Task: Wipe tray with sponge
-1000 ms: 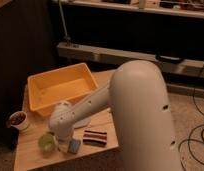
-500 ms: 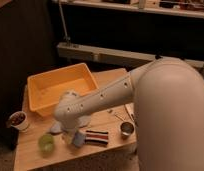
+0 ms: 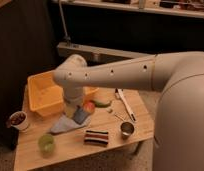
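Observation:
The yellow-orange tray (image 3: 42,95) stands at the back left of the wooden table. My gripper (image 3: 78,111) hangs from the arm just in front of the tray's front right corner. It is shut on the small blue-grey sponge (image 3: 82,116), which it holds tilted well above the table. The sponge is outside the tray, over the edge of the light-blue cloth (image 3: 64,125).
A red, black and white striped block (image 3: 96,137) and a metal cup (image 3: 126,129) sit at the front right. A green cup (image 3: 46,143) is at the front left and a white bowl (image 3: 17,120) at the left. A green item (image 3: 101,103) and a white utensil (image 3: 126,103) lie behind.
My gripper has moved from the table's front edge back toward the tray, and the sponge has risen with it. The arm has swung to the right.

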Robot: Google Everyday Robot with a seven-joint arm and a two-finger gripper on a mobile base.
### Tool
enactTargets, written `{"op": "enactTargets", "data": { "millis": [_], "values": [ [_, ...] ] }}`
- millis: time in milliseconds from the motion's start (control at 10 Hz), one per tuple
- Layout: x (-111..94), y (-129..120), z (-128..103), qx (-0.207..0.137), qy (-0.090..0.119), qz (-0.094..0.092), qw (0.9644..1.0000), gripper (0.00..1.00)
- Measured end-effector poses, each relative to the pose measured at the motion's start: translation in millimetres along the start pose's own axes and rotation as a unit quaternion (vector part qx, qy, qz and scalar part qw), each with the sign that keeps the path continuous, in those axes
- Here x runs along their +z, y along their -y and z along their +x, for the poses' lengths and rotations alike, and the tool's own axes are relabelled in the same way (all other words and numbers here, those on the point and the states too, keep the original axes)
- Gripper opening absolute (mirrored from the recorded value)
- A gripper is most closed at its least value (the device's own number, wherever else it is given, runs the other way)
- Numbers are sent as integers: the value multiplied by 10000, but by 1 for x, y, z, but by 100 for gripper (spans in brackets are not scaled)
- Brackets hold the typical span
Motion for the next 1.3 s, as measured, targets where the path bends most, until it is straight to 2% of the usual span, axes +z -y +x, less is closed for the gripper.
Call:
{"op": "enactTargets", "data": {
  "millis": [200,300,400,500,700,900,1000,1100,1300],
  "values": [
    [-37,54,-32,249,138,147,9995,0],
    [-46,75,-44,358,196,192,9990,0],
    [-51,97,-57,475,248,231,9983,0],
    [-54,123,-82,595,342,302,9972,0],
    [-51,148,-130,680,574,318,9955,0],
    [-34,168,-167,762,788,173,9938,0],
    [-24,168,-175,773,816,116,9936,0],
    [-4,170,-181,815,803,42,9934,0],
    [48,174,-175,897,718,-101,9933,0]
  ]
}}
